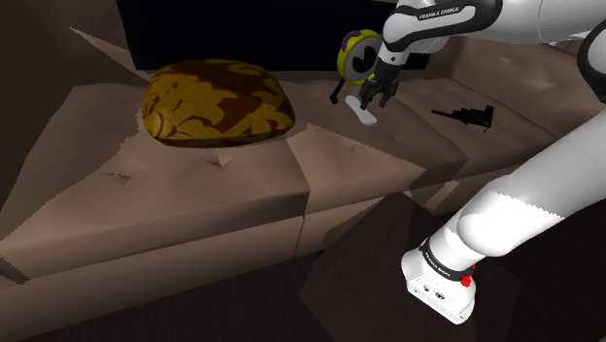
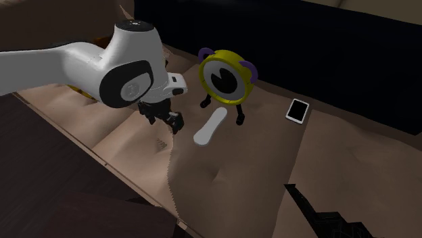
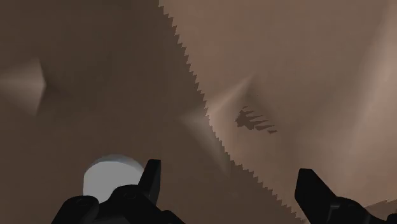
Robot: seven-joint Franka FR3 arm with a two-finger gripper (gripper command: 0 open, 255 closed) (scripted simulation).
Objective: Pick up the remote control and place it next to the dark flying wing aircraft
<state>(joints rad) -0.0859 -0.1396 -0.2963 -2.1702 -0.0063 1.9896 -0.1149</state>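
The remote control (image 2: pixel 210 126) is a slim white bar lying flat on the brown sofa seat (image 2: pixel 237 169), just in front of a yellow alarm clock (image 2: pixel 225 76). My black gripper (image 2: pixel 166 120) hovers low over the seat beside the remote, open and holding nothing. In the wrist view the remote's rounded end (image 3: pixel 113 175) shows outside one finger (image 3: pixel 151 181), not between the two. From the shoulder view the gripper (image 1: pixel 377 97) hangs right over the remote (image 1: pixel 366 114). The dark flying wing aircraft (image 1: pixel 466 116) lies on the seat further to that view's right, also seen as a dark aircraft (image 2: pixel 321 216).
A brown and gold patterned cushion (image 1: pixel 216 102) lies at the shoulder view's left. A phone (image 2: pixel 297 110) with a black screen rests beside the clock. The clock (image 1: pixel 357 53) stands close behind the gripper. The sofa's front edge (image 1: pixel 194 243) drops to a dark floor.
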